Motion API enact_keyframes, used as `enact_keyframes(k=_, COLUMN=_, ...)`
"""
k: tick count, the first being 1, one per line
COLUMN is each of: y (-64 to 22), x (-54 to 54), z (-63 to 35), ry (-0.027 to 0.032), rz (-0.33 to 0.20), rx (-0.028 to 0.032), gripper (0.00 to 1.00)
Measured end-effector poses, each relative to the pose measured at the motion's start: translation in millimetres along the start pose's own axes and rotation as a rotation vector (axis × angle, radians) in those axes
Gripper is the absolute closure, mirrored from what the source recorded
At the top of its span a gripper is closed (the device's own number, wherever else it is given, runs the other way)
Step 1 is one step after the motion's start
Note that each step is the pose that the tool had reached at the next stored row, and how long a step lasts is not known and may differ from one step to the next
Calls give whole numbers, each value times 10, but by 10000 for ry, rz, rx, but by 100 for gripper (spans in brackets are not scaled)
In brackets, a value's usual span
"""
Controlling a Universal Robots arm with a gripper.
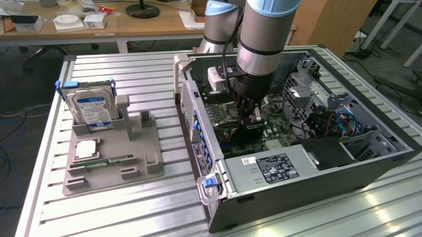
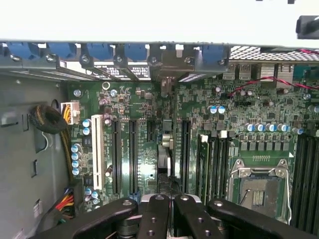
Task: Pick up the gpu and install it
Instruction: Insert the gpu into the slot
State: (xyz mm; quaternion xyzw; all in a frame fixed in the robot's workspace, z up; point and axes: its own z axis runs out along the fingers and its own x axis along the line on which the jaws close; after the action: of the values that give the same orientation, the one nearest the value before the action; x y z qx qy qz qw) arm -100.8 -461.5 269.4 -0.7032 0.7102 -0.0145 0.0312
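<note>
Two fingers (image 2: pixel 154 216): pressed together at the tip of the gripper (image 2: pixel 172 219), pinching the thin edge of the gpu (image 2: pixel 167 149).
Risk at the grip: the hold is on a narrow edge, so my judgement is that the card could tilt or slip between the pads if it is pushed down off-centre.
Risk at the socket: the card stands among several long expansion slots (image 2: pixel 185 149) on the motherboard (image 2: pixel 249 114). A small sideways offset could jam its edge beside the socket, not in it. Whether it is seated I cannot tell.
Risk at the bracket end: the card's far end meets the row of blue retainer clips (image 2: pixel 99 50) on the rear wall, where I judge the metal bracket could snag or sit skewed.
Risk from force: pressing on a misaligned card could flex the board or strike the capacitors beside the slots.
Gpu relative to fingers: seen edge-on in the wrist view, it runs straight out from between the fingertips toward the rear wall, touching both pads.
Gpu in the exterior view: a dark card (image 1: pixel 247 132) directly under the gripper (image 1: pixel 249 121), centre of the frame, inside the open computer case (image 1: pixel 316 182).
Farther off: the hard drive (image 1: pixel 94 107) stands on the grey fixture tray (image 1: pixel 132 163) at the exterior view's left, well apart from the case.
</note>
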Motion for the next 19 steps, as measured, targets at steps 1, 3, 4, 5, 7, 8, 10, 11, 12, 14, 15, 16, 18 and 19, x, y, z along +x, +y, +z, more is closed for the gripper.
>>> enact_keyframes(k=1, y=0, x=0, z=-8, ry=2, rz=0, rx=3, gripper=90)
enact_keyframes(k=3, y=-3, x=-2, z=-52, ry=2, rz=1, rx=17, gripper=90)
enact_keyframes(k=4, y=-3, x=-3, z=-64, ry=2, rz=0, rx=26, gripper=90)
enact_keyframes(k=5, y=-3, x=-7, z=-66, ry=0, rz=0, rx=35, gripper=90)
enact_keyframes(k=7, y=-2, x=-20, z=-66, ry=0, rz=-29, rx=38, gripper=90)
enact_keyframes(k=8, y=-3, x=-22, z=-66, ry=0, rz=-41, rx=39, gripper=90)
enact_keyframes(k=10, y=-3, x=-22, z=-66, ry=-1, rz=-41, rx=38, gripper=90)
enact_keyframes(k=11, y=-3, x=-22, z=-66, ry=-1, rz=-42, rx=38, gripper=90)
enact_keyframes(k=12, y=-3, x=-22, z=-66, ry=-1, rz=-41, rx=38, gripper=90)
enact_keyframes(k=14, y=-3, x=-22, z=-66, ry=-1, rz=-41, rx=37, gripper=90)
enact_keyframes(k=15, y=-3, x=-22, z=-66, ry=-1, rz=-41, rx=38, gripper=90)
enact_keyframes(k=16, y=-3, x=-22, z=-66, ry=0, rz=-41, rx=38, gripper=90)
enact_keyframes(k=18, y=-3, x=-23, z=-66, ry=-8, rz=-49, rx=37, gripper=90)
enact_keyframes(k=19, y=-2, x=-23, z=-66, ry=-17, rz=-74, rx=37, gripper=90)
